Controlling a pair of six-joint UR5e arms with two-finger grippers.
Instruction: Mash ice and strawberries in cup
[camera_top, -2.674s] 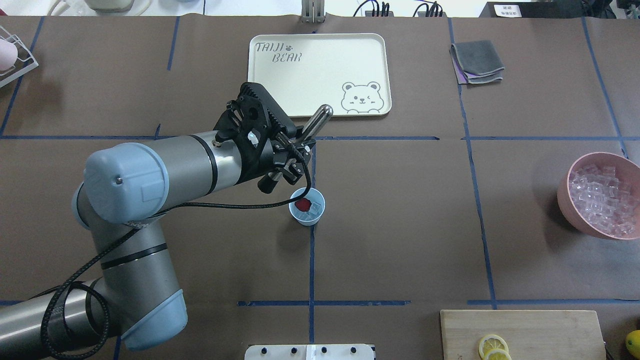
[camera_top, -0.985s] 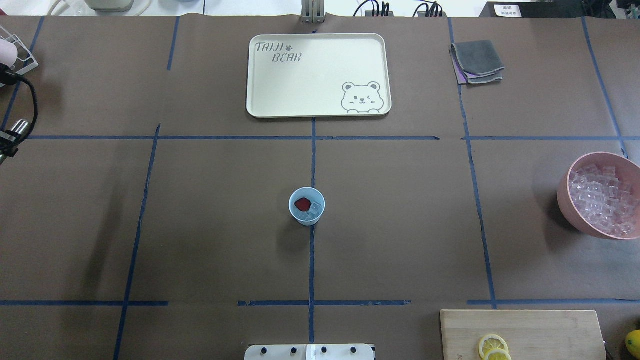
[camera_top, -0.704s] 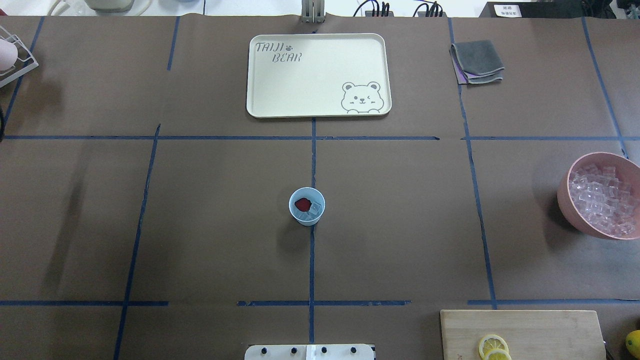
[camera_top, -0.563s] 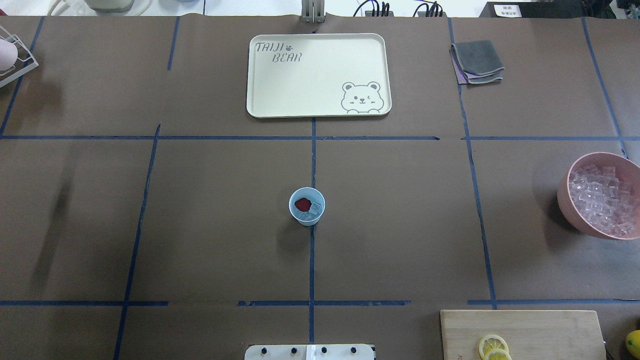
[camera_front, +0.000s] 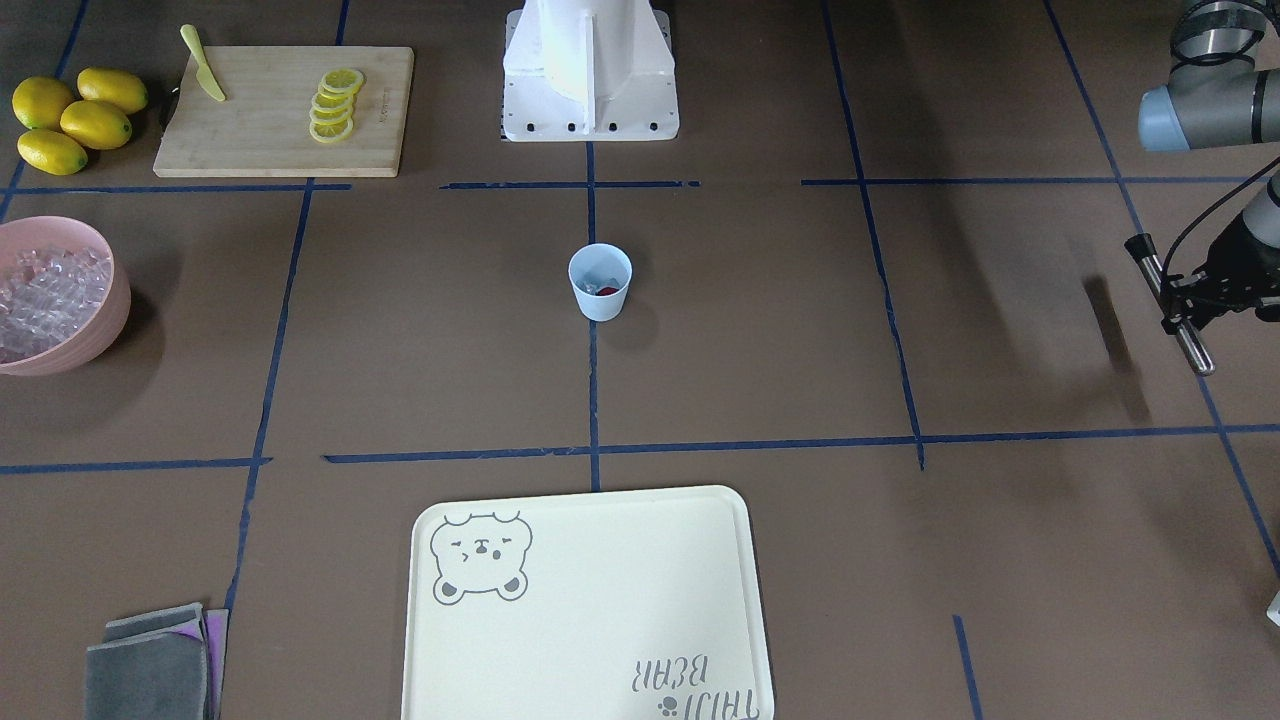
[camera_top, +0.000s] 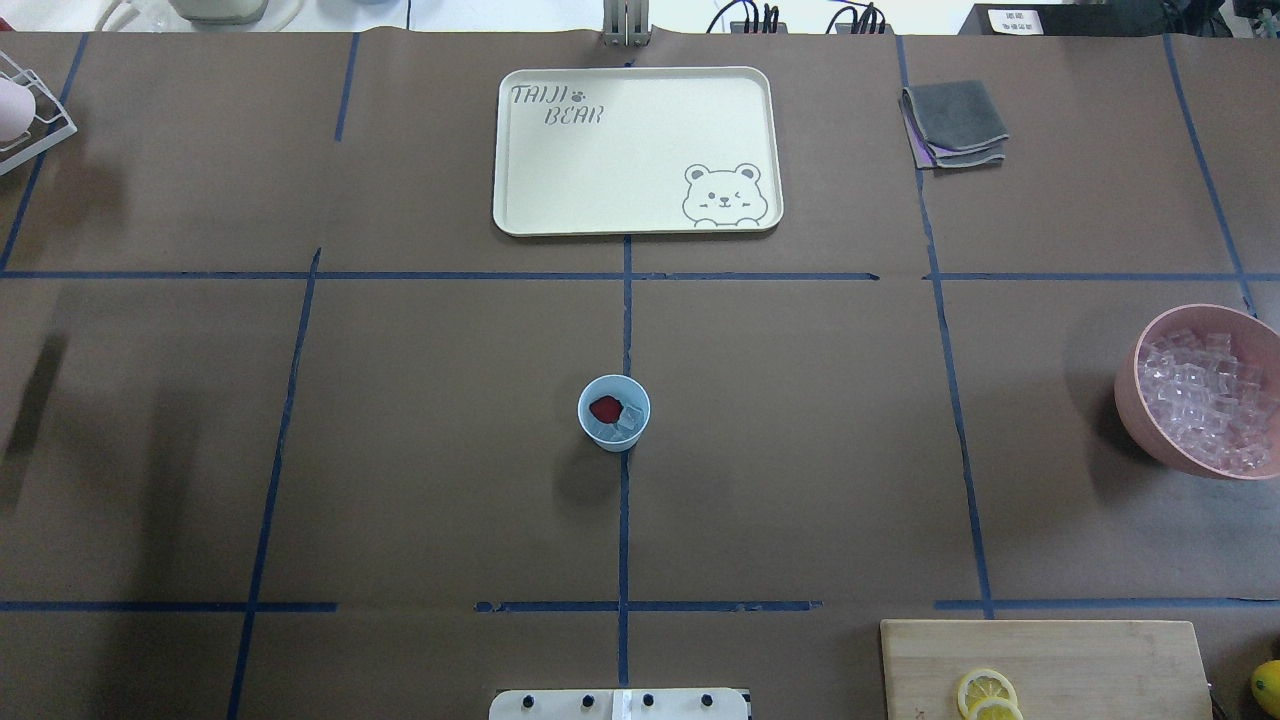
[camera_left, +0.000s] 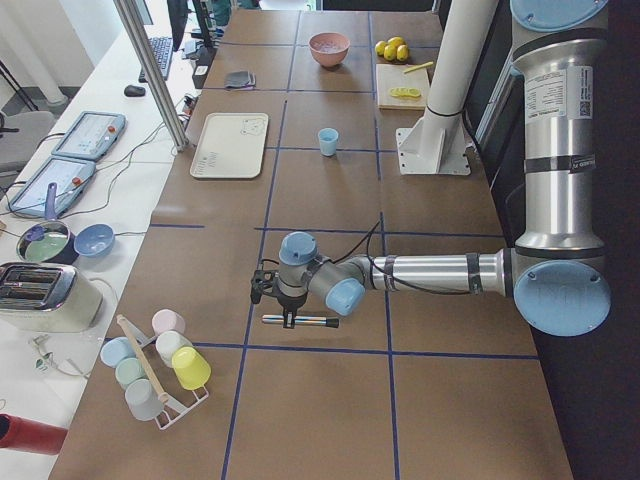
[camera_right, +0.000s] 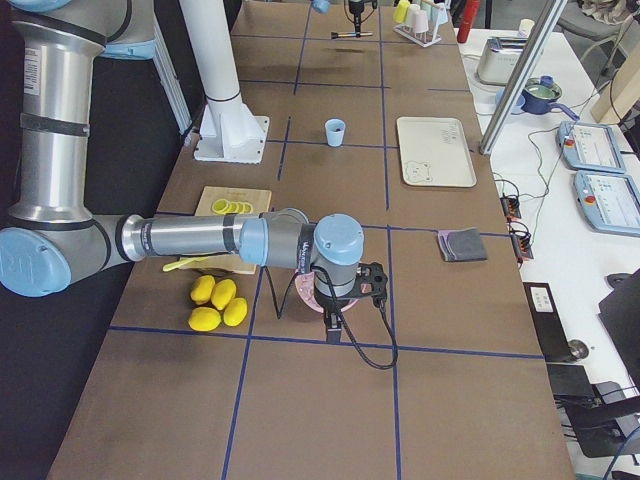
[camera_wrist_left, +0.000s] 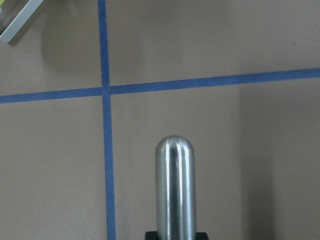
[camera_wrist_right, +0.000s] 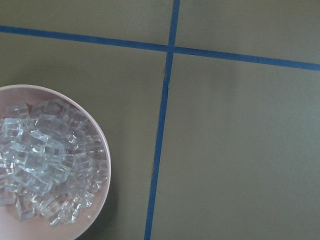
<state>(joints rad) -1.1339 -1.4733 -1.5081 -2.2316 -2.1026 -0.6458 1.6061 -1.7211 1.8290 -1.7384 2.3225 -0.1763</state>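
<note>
The cup (camera_top: 614, 413) is set upright at the middle of the surface (camera_top: 800, 450), on a blue tape line, and is touched by neither hand. Inside it one red strawberry (camera_top: 605, 408) is seen at the left, with clear ice (camera_top: 629, 421) lying against it at the right; the ice is seen as whole cubes. The left hand (camera_front: 1180, 305) is held out at the far left end of the surface, well apart from the cup, and is clenched on a metal rod (camera_front: 1197, 350). The rod is carried roughly level above the brown paper, not far from a rack (camera_left: 160, 370) of tumblers. In the left wrist view its rounded end is shown beside a crossing of tape lines. The right hand (camera_right: 336, 328) is hung beside a pink bowl (camera_top: 1135, 410) heaped with more ice at the right edge. It is shown only from the side, with nothing held, so whether it is released or clenched cannot be told. A cream tray (camera_top: 635, 150) and a folded grey cloth (camera_top: 955, 122) are laid at the far side. A wooden board (camera_top: 1080, 660) with lemon slices (camera_top: 985, 692) is laid at the near right, whole lemons (camera_front: 70, 120) beside it.
</note>
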